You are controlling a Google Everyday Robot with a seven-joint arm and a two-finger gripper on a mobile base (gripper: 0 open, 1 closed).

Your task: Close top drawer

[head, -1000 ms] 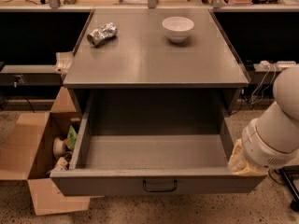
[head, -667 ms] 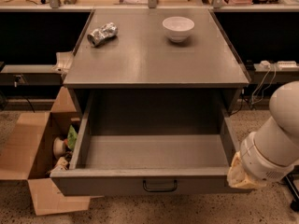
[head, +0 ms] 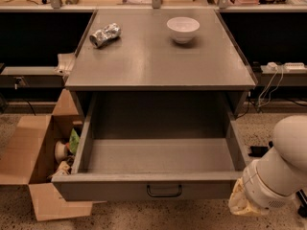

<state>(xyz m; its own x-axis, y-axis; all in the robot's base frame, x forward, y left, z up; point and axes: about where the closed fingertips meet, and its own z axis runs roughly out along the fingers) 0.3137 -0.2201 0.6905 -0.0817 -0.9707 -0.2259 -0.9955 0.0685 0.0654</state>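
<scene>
The top drawer is pulled wide open under the grey cabinet top. It is deep, grey and empty inside, and a small dark wire handle sits at the centre of its front panel. My white arm comes in from the lower right. My gripper is at the arm's end, low down, just in front of the drawer's front right corner and close to the front panel.
A white bowl and a crushed silver can sit on the cabinet top. An open cardboard box with odds and ends stands on the floor to the left of the drawer. Cables and a power strip lie at the right.
My arm has moved down and slightly left, bringing the gripper lower in front of the drawer's front right corner. The drawer stays open as before.
</scene>
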